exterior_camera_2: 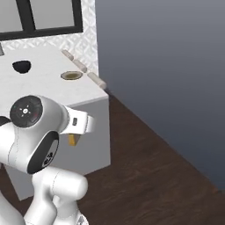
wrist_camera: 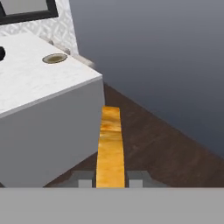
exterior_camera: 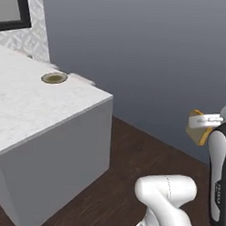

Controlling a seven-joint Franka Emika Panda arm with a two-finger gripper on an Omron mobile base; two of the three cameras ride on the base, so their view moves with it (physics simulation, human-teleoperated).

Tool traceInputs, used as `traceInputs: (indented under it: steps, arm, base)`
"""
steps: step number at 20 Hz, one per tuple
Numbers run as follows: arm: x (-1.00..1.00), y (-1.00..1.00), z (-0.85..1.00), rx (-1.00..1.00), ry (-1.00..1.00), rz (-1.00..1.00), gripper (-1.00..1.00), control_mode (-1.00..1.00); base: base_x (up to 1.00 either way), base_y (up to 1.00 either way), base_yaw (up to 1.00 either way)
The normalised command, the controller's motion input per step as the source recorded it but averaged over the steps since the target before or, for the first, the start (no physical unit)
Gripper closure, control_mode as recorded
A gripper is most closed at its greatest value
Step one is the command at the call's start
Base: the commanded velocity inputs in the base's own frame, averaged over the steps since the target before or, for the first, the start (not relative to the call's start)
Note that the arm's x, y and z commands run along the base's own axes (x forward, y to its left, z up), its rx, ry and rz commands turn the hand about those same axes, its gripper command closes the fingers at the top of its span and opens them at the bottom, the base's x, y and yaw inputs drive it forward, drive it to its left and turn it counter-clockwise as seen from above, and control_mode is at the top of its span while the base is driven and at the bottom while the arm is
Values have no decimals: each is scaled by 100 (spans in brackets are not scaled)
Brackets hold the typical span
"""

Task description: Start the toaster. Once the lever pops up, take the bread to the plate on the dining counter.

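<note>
Hand view, jaws clamp bread (wrist_camera: 110, 144) edge-on, level, beside dining counter (wrist_camera: 52, 118)

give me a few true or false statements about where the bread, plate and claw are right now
1. The claw is shut on the bread. True.
2. The bread already lies on the plate. False: it is held in the air beside the dining counter, over the dark wood floor.
3. The plate sits near the far edge of the dining counter. True.
4. The plate has a bowl stacked on it. False: the plate is bare, and the dark bowl stands apart from it on the counter.
5. The bread is gripped by its edge, between the two fingers. True.
</note>
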Motion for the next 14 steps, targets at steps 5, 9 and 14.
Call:
traceInputs:
  steps: [5, 9, 14]
  arm:
    - [0, 0, 0, 0, 0, 0, 100, 100]
    - [0, 0, 0, 0, 0, 0, 100, 100]
    - [0, 0, 0, 0, 0, 0, 100, 100]
  base:
    - [100, -25, 37]
    - [92, -47, 42]
    - [44, -80, 34]
